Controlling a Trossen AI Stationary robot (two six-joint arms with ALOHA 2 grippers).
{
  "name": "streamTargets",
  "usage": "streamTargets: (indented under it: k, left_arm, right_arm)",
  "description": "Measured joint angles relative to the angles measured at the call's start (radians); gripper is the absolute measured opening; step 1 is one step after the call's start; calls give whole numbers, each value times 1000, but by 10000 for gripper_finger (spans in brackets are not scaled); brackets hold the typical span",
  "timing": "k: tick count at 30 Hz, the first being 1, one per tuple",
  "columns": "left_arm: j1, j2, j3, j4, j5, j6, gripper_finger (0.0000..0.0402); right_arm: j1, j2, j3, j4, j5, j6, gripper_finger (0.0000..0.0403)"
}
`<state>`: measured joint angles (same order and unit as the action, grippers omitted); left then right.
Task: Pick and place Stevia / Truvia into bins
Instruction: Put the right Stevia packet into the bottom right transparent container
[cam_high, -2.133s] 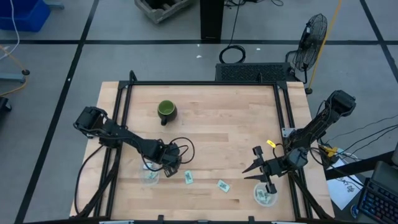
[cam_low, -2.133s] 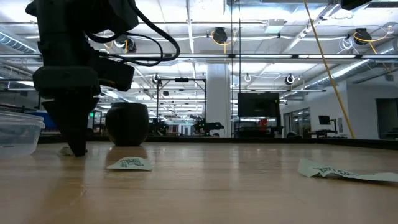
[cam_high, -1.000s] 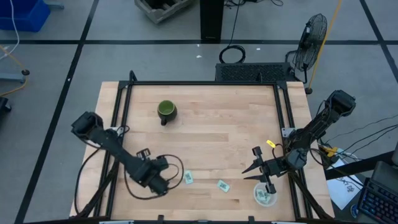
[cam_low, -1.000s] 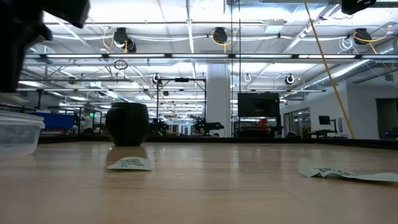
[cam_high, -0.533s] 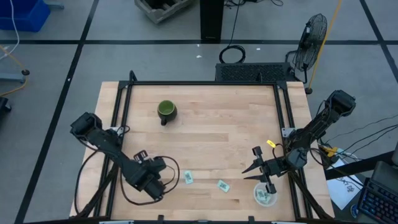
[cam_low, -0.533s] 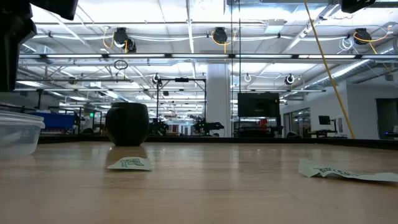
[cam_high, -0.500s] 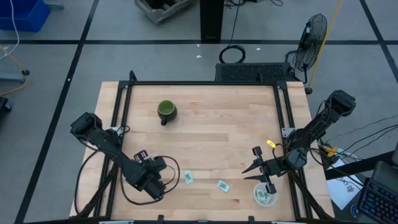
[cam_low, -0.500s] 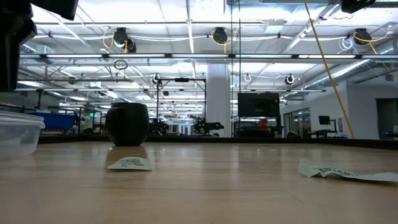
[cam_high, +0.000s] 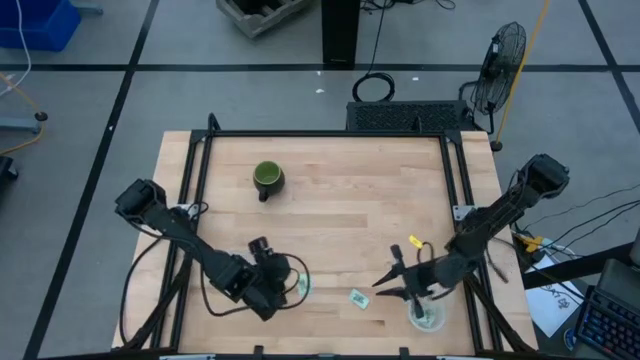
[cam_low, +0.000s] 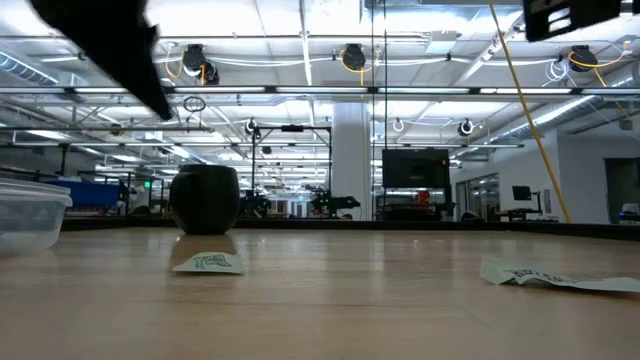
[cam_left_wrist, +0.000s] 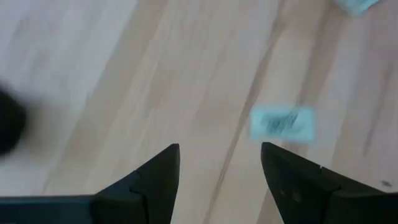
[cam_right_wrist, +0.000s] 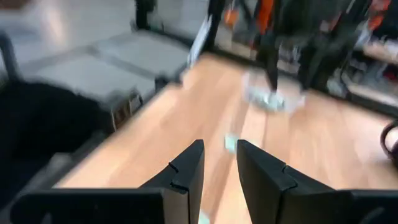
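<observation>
Two pale green and white Stevia packets lie flat on the wooden table near its near edge: one just right of my left gripper, the other between the two grippers. My left gripper is open above the table, and the first packet lies ahead of its fingers. My right gripper is open, right of the second packet and beside the right bin, which holds packets. The left bin stands at the table's left; my left arm hides it in the high view.
A dark green mug stands toward the far left of the table. A black frame runs along the table's edges. Bare wood lies between the mug and the packets.
My left gripper has risen from low over the table near the left bin and now hangs beside the nearer packet. My right gripper has moved toward the table's left, toward the packets. The packets and bins have stayed in place.
</observation>
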<state>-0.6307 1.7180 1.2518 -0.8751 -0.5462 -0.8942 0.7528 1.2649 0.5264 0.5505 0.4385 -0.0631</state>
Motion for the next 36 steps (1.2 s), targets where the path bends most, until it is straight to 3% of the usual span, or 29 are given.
streamTargets:
  k: [8,16,21,29,36]
  left_arm:
    - [90,-44,0,326,-54,406,228]
    - [165,-88,0,590,87,713,202]
    - [197,-87,0,631,161,763,183]
    - [221,-85,-7,648,190,754,165]
    - [217,-85,-16,649,187,749,163]
  right_arm:
    - [-107,196,144,-258,-181,227,91]
    - [-136,307,144,-204,-286,347,91]
    - [-139,361,145,-214,-277,336,91]
    - [-171,454,168,-168,-257,304,96]
    - [-207,499,184,-151,-260,331,161]
